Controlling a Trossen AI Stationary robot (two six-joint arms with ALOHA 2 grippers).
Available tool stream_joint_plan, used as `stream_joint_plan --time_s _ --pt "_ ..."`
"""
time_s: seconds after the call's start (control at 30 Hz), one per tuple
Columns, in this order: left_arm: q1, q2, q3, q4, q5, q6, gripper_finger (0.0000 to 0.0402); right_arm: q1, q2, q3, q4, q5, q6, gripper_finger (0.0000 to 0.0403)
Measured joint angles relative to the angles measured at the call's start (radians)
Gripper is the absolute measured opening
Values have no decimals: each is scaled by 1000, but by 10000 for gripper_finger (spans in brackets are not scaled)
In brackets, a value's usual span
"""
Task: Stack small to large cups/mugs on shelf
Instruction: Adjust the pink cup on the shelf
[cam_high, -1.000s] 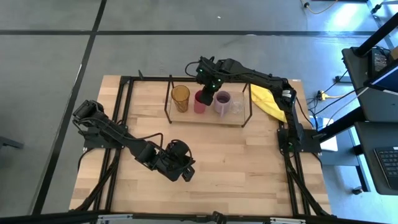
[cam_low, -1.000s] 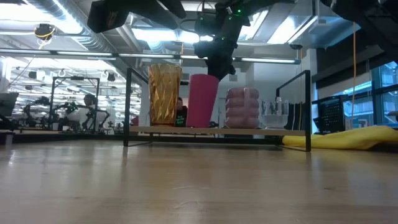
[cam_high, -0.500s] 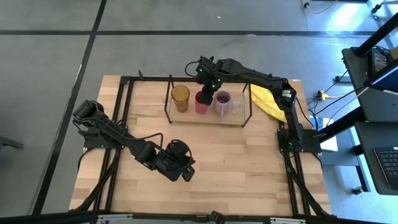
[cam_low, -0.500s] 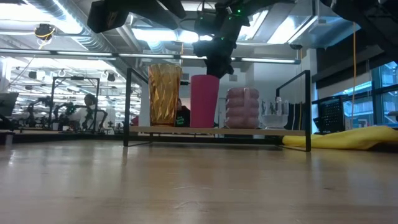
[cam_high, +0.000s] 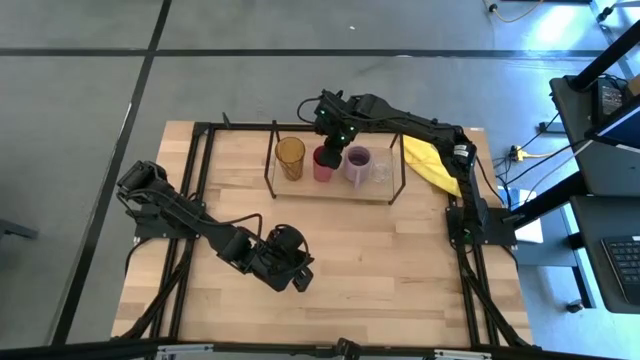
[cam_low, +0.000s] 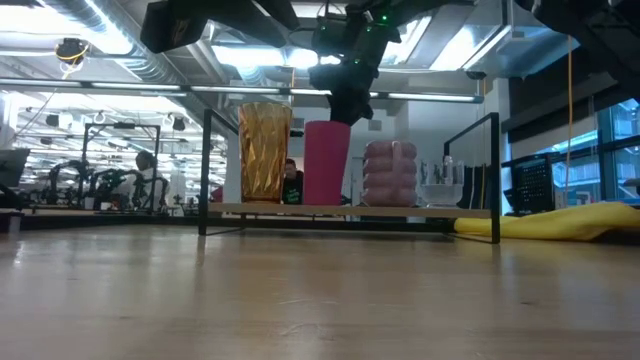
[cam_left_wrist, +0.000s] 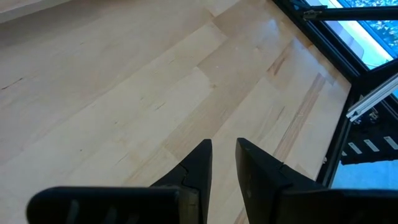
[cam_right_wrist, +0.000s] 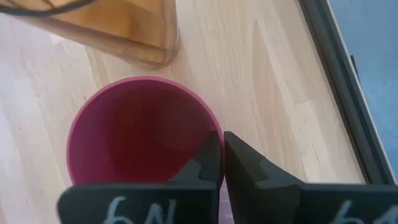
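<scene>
The right gripper (cam_right_wrist: 222, 163) was at the rim of the magenta cup (cam_high: 322, 164), one finger inside and one outside, its fingers (cam_right_wrist: 245, 163) drawn almost together with only a thin slit between them and the cup's thin wall pinched there. That cup stood on the shelf (cam_high: 335, 190) at the far side of the bench (cam_high: 400, 260), between the amber tumbler (cam_high: 290, 156) and the lavender mug (cam_high: 357, 164), with the small clear glass (cam_high: 381, 170) last in the row and a yellow cloth (cam_high: 432, 165) lying just beside the rack. The left gripper (cam_left_wrist: 224, 163) waited well above the bare near part of the bench, its fingers (cam_left_wrist: 200, 165) slightly apart and empty.
</scene>
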Motion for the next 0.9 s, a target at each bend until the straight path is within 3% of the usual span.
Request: stream_joint_plan --time_s 0.3,0.47,0.9 --pt "0 0 0 0 0 0 66 0 -1 0 -6 -11 0 12" --pt "0 0 0 0 0 1 66 0 -8 0 -32 39 -27 12" --pt "0 0 0 -12 0 2 66 1 -8 0 -20 11 -25 12"
